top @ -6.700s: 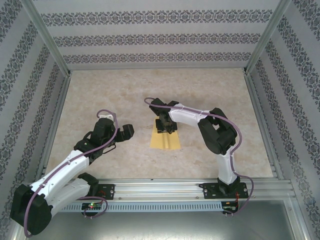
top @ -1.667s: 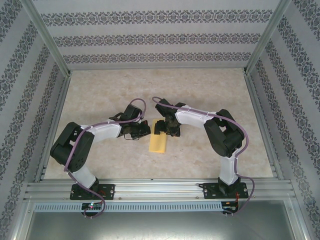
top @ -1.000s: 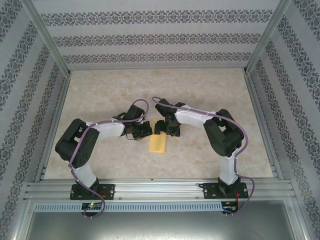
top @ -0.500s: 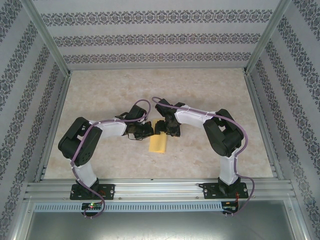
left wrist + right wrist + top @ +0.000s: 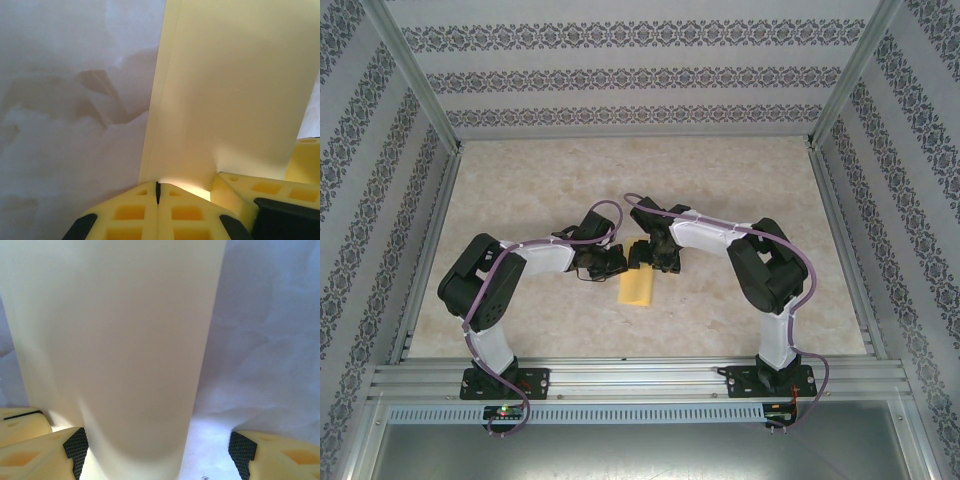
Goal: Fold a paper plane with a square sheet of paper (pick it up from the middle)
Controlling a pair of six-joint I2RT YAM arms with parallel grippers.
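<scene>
One folded paper strip point(image 5: 638, 288) lies near-to-far; left pincer point(image 5: 157, 197) closed, right pincer point(image 5: 156, 445) spread.

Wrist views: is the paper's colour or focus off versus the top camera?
Left wrist: paper reads washed-out cream, with a bright hotspot at its lower edge; table soft. Right wrist: paper pale too, shaded near the bottom, table tinted bluish. Top external: sharp, evenly lit, paper yellow-orange.

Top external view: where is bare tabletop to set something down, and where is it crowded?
Free: far table up to the back wall; right side beyond the right arm; near strip before the rail. Crowded: centre, where the left arm meets it over the folded paper.
</scene>
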